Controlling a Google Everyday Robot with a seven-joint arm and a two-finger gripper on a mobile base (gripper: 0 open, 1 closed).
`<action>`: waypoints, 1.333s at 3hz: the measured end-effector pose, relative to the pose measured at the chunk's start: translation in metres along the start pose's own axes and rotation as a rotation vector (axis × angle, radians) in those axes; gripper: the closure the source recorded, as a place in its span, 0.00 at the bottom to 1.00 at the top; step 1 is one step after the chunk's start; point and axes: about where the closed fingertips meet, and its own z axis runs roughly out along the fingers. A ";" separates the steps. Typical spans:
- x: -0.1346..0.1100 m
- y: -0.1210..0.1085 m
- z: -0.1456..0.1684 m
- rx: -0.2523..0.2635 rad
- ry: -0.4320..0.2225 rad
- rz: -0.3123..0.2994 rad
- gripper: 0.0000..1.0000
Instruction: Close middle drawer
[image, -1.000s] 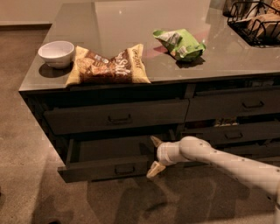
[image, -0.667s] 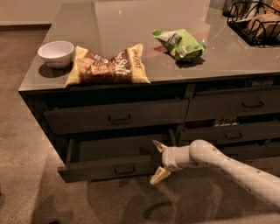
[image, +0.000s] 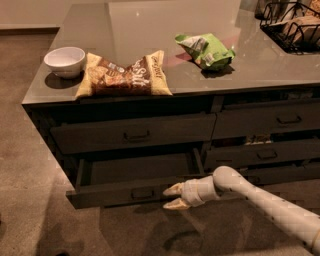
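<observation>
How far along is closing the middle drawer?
Nothing done yet: the middle drawer stands pulled out, its box showing. In hand: the gripper, fingers spread, sits at the drawer front, beside the handle. Left: push the front in flush with its neighbours.

Middle drawer (image: 100, 196): pulled well out, interior showing. Gripper (image: 174, 196): fingers spread, just before the drawer front, right of its handle (image: 141, 193). Countertop (image: 150, 25): white bowl (image: 65, 60), brown chip bag (image: 125, 75), green bag (image: 206, 50), wire basket (image: 292, 27).
</observation>
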 end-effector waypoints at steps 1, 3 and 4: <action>0.009 -0.002 0.039 -0.037 -0.042 -0.002 0.73; 0.047 -0.026 0.067 0.013 -0.040 0.040 1.00; 0.054 -0.055 0.070 0.067 -0.035 0.036 1.00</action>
